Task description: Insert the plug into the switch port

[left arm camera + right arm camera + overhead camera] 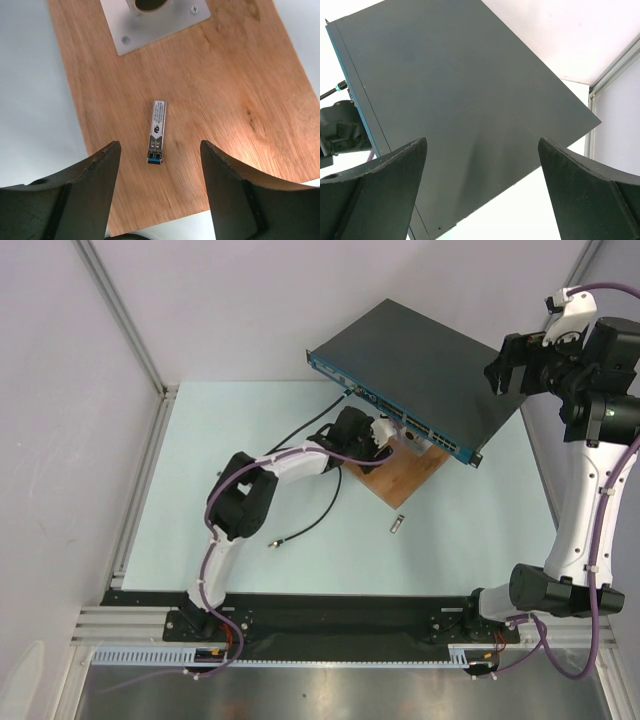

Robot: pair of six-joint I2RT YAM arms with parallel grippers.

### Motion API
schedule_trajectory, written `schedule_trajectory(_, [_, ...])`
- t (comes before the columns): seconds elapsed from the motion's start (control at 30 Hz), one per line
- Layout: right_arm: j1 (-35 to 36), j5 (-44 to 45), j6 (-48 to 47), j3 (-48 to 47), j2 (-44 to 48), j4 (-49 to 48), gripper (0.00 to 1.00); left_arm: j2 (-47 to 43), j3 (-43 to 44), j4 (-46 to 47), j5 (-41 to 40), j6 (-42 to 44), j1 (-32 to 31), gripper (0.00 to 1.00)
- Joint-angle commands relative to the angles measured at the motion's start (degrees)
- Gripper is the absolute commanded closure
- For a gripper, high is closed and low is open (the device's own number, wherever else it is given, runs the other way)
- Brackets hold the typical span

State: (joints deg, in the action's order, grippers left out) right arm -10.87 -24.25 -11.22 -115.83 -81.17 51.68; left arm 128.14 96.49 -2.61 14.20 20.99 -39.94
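A wooden board on the pale table carries a screwed-on metal plate.

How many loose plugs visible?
2: one plug on the wooden board below the left tool; second plug on the table off the board's near corner. Others may hide under the switch.

Left arm is folded at the elbow and reaches forward, low; left gripper points down, jaws parted. Right arm stands upright; right gripper sits high, jaws fully apart.

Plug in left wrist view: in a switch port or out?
Out. The plug lies flat on the wooden board, untouched, below the open jaws of the left gripper.
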Motion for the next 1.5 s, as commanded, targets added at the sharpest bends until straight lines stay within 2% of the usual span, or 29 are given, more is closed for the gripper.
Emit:
schedule_trajectory(0.0, [-0.11,0.61,-0.47,-0.71,-0.13,-0.88,0.0,2.03,5.98,-5.03,0.83,-1.48,0.39,0.29])
schedule_trajectory(0.17, [-0.11,0.7,-0.64,-0.62,-0.4,-0.88,0.0,4.92,10.64,-10.29,-0.66,-0.69,0.39,0.3])
schedule_trajectory(0.43, [-0.11,0.7,-0.73,-0.36,-0.66,-1.05,0.0,7.12,13.37,-13.99,-2.15,-0.69,0.22,0.3])
schedule_trajectory(0.6, [-0.02,0.7,-0.82,-0.54,-0.49,-1.06,0.0,11.16,20.13,-18.3,-4.17,-1.66,0.3,0.31])
schedule_trajectory(0.9, [-0.02,0.87,-1.26,-0.54,-0.22,-0.79,0.0,13.19,24.01,-21.91,-3.91,-1.13,0.22,0.48])
schedule_trajectory(0.93, [0.06,0.87,-1.26,-0.54,-0.22,-0.79,0.0,13.1,24.01,-22.08,-3.65,-0.78,0.22,0.52])
schedule_trajectory(1.1, [0.06,0.78,-1.96,-0.71,0.22,-0.44,0.0,10.65,18.93,-21.91,-4.18,1.33,0.22,0.64])
schedule_trajectory(1.17, [0.06,0.78,-2.48,-0.63,0.57,-0.35,0.0,9.07,16.64,-22.52,-3.3,1.42,0.13,0.72])
schedule_trajectory(1.37, [0.24,0.08,-3.37,-0.89,1.45,0.44,0.0,0.64,3.21,-21.12,-3.21,1.86,-0.84,0.88])
schedule_trajectory(1.47, [0.24,-1.06,-3.8,-1.06,1.89,0.96,0.0,-2.97,-0.15,-21.29,-3.3,1.77,-1.1,0.93])
